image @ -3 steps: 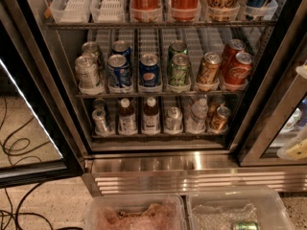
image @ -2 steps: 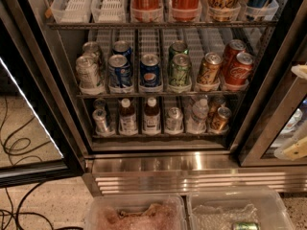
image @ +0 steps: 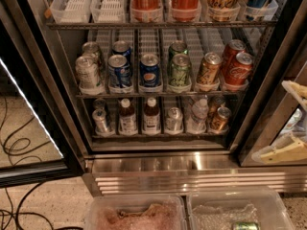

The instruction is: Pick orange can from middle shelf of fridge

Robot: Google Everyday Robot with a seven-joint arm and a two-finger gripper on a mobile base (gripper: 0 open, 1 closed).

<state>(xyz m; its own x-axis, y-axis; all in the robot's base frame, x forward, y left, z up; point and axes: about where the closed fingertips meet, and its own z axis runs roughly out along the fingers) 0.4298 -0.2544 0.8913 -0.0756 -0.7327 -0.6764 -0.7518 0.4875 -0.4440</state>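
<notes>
Orange can (image: 209, 69) is sitting at the front of its lane on the middle shelf (image: 153, 94) of the fridge (image: 158, 166). There's a green can (image: 179, 70) just beside it on one side and the red Coke cans (image: 238, 67) just beside it on the other, so we've got close neighbours both ways. The gripper (image: 271, 119) is way off at the right edge of the view, outside the cabinet and well apart from the can, jaws spread wide with nothing between them. We'd call this the very start: door's open, target's in sight, approach just begun. Next move, as we see it, is swinging the gripper across to that lane, squaring it up with the can, and going in straight so the fingers slip either side without bumping the Coke or the green one.
</notes>
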